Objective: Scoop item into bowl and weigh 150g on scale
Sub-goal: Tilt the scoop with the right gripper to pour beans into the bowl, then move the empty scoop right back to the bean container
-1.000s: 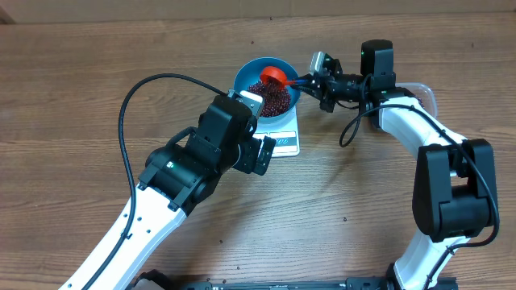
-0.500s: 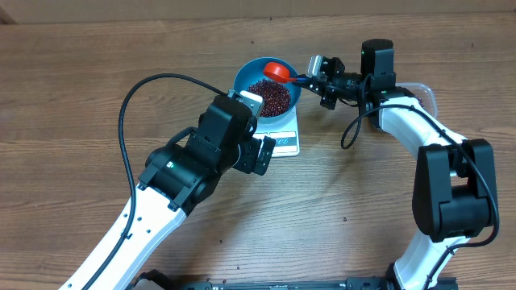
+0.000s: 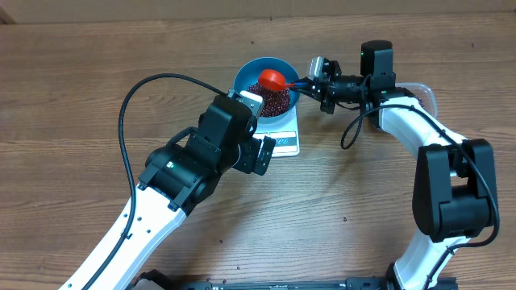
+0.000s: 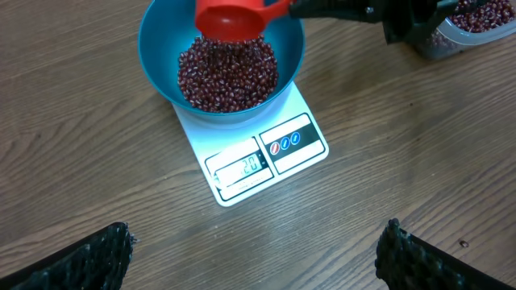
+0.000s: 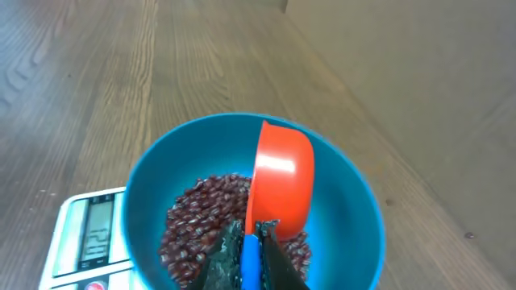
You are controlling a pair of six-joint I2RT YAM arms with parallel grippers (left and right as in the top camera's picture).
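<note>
- Scoop (image 5: 280,181), orange-red, clamped by its handle in the closed right claw (image 5: 251,246); cup tipped on edge just ahead of the fingertips.
- Bowl (image 5: 145,185), blue, lies below and ahead of that claw and sits on the scale (image 4: 278,145).
- Beans (image 4: 226,76) heaped in the bowl, directly beneath the scoop.
- Left claw (image 4: 256,262) spread wide, holding nothing; hovers over the table with scale and bowl ahead of its fingertips.
- Clear container (image 4: 476,20) holding more beans stands behind the right claw.
- Scale display shows digits, too small to read.
</note>
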